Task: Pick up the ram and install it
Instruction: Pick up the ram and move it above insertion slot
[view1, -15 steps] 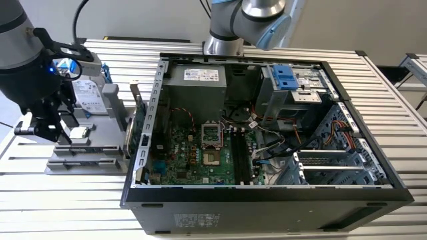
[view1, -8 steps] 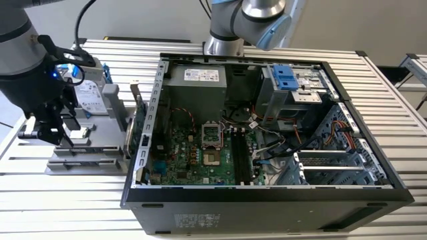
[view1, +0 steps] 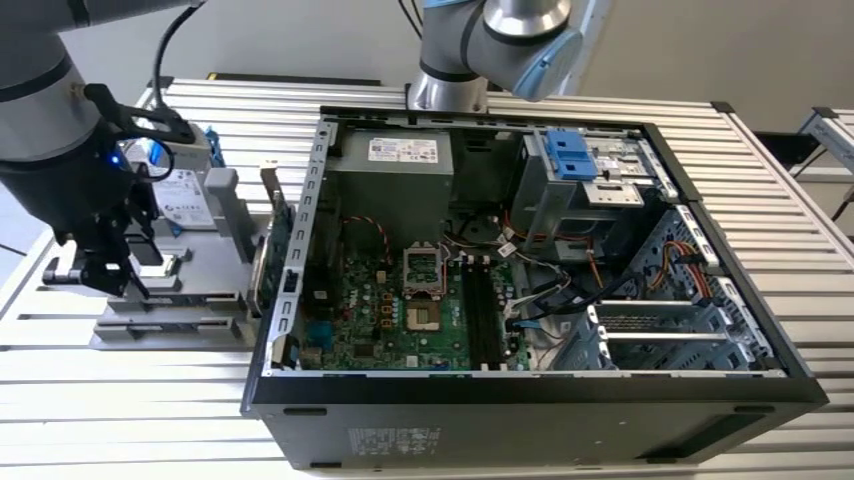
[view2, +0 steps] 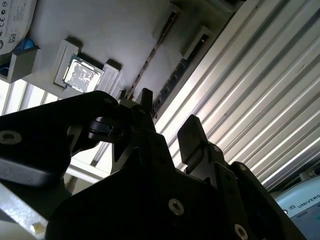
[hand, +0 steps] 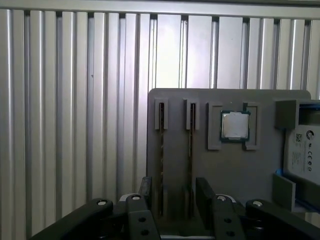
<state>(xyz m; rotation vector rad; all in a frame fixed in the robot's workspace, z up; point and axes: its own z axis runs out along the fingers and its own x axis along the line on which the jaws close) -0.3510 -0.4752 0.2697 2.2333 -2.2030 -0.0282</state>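
— Gripper is hovering wide open above the grey holder, gripping nothing.
— Where is the ram sitting?
— You're looking at it standing edgewise in a slot, beside a second stick, near the processor.

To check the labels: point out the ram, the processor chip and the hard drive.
ram (hand: 190, 150): first wrist view, on the stick's thin upturned edge.
processor chip (hand: 235, 125): first wrist view, middle of its silver lid.
hard drive (hand: 302, 155): first wrist view, on its white label.
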